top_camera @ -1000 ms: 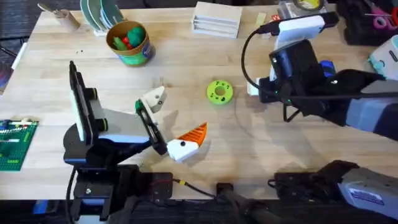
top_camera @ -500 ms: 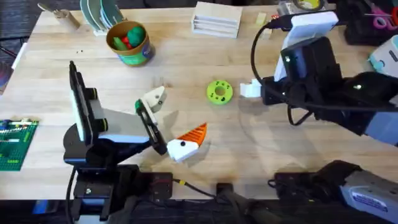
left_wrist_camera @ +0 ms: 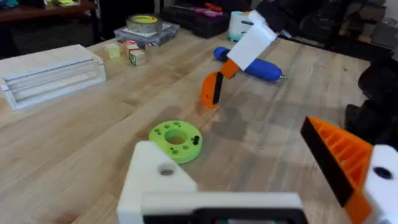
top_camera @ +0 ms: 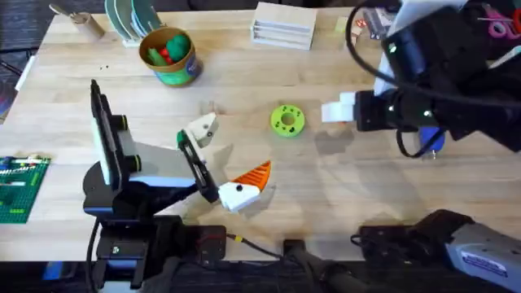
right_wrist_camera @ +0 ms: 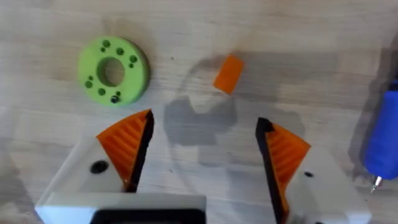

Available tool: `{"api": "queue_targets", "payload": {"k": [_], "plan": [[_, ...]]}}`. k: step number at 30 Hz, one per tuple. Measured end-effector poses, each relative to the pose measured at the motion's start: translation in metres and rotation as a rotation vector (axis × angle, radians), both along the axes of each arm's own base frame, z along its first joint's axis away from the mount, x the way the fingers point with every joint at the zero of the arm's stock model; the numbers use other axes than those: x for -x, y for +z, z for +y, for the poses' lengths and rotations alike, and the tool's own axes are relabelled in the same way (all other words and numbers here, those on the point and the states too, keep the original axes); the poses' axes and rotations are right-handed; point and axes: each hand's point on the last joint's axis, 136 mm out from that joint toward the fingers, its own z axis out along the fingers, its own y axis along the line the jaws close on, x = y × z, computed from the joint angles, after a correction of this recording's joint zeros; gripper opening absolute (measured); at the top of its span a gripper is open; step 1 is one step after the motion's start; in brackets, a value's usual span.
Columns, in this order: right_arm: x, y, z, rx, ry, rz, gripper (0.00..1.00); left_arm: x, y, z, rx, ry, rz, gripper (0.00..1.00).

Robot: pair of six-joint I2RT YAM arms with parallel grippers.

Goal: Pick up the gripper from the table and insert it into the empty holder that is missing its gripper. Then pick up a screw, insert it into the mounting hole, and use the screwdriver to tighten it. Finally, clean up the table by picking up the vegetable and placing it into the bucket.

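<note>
Right gripper point(right_wrist_camera: 202, 155) hovers w/ fingers spread wide above the table point(top_camera: 342, 195), nothing between the pads; the small orange block point(right_wrist_camera: 228, 73) lies on the wood just beyond them, near the green disc point(right_wrist_camera: 114, 70). Screwdriver point(right_wrist_camera: 382, 140) lies beside the right gripper. Left gripper point(top_camera: 218, 159) rests near centre, spread: one finger is the bare white holder point(top_camera: 200, 130), the other carries an orange pad point(top_camera: 254, 173). Bucket point(top_camera: 169, 55) stands at far left, holding green and red items.
</note>
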Motion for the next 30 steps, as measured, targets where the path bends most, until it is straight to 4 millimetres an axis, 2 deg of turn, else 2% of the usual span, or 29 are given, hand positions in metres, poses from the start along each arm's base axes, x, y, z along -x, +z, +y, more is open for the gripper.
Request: {"api": "queue_targets", "payload": {"k": [2, 6, 10, 15, 18, 23, 30], "plan": [[-0.004, 0.01, 0.007, -0.039, 0.011, -0.019, 0.994, 0.0, 0.0, 0.0, 0.0, 0.0, 0.0, 0.993], [-0.002, 0.01, 0.007, -0.056, -0.018, -0.008, 0.994, 0.0, 0.0, 0.0, 0.0, 0.0, -0.001, 0.993], [-0.006, 0.005, -0.006, -0.043, -0.164, -0.009, 0.994, 0.0, 0.0, 0.0, 0.0, 0.0, -0.001, 0.993], [-0.026, -0.003, -0.004, -0.046, -0.256, -0.04, 0.992, 0.0, 0.0, 0.0, 0.0, 0.0, -0.001, 0.993], [-0.032, -0.016, -0.003, -0.023, -0.276, -0.018, 0.992, 0.0, 0.0, 0.0, 0.0, 0.0, -0.001, 0.993], [-0.035, -0.035, -0.004, 0.012, -0.297, 0.023, 0.889, 0.0, 0.0, 0.0, 0.0, 0.0, -0.001, 0.993], [-0.042, -0.037, -0.003, 0.01, -0.316, 0.002, 0.725, 0.0, 0.0, 0.0, 0.0, 0.0, -0.001, 0.993]]}}
